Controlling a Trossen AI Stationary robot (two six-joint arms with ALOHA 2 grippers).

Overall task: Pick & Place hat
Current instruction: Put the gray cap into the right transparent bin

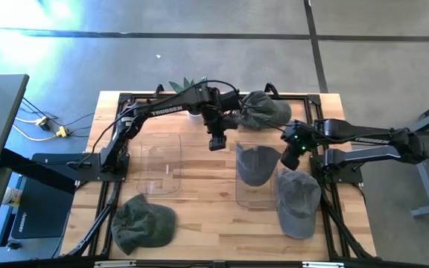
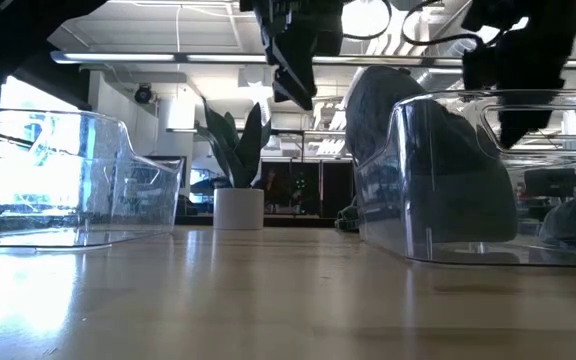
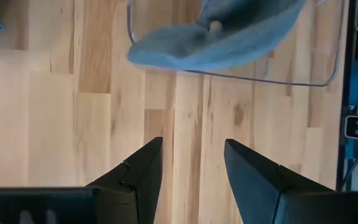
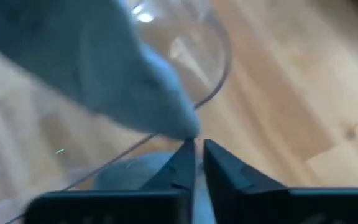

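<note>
A grey-blue hat (image 1: 257,164) lies in the right clear bin (image 1: 246,199); in the low view the hat (image 2: 438,150) rises above the bin wall. My right gripper (image 1: 290,155) is at this hat's right edge, fingers nearly together (image 4: 196,149) on a tip of the cloth. My left gripper (image 1: 216,141) hovers open (image 3: 191,168) over bare wood to the left of that bin. Three more hats rest on the table: far right (image 1: 265,110), near right (image 1: 298,201), near left (image 1: 144,223). My right gripper pinches a pointed bit of the hat's edge (image 4: 188,132) between its two fingertips, just above the bin's rim (image 4: 219,81). Only the very edge is caught. The rest of the hat lies in the bin; how many layers are held I cannot tell.
A second clear bin (image 1: 162,164) stands left of centre. A potted plant (image 1: 188,85) is at the far edge, also seen in the low view (image 2: 238,195). Black frame rails (image 1: 118,179) run along both sides. Bare wood (image 1: 207,216) lies between the bins and toward the near edge.
</note>
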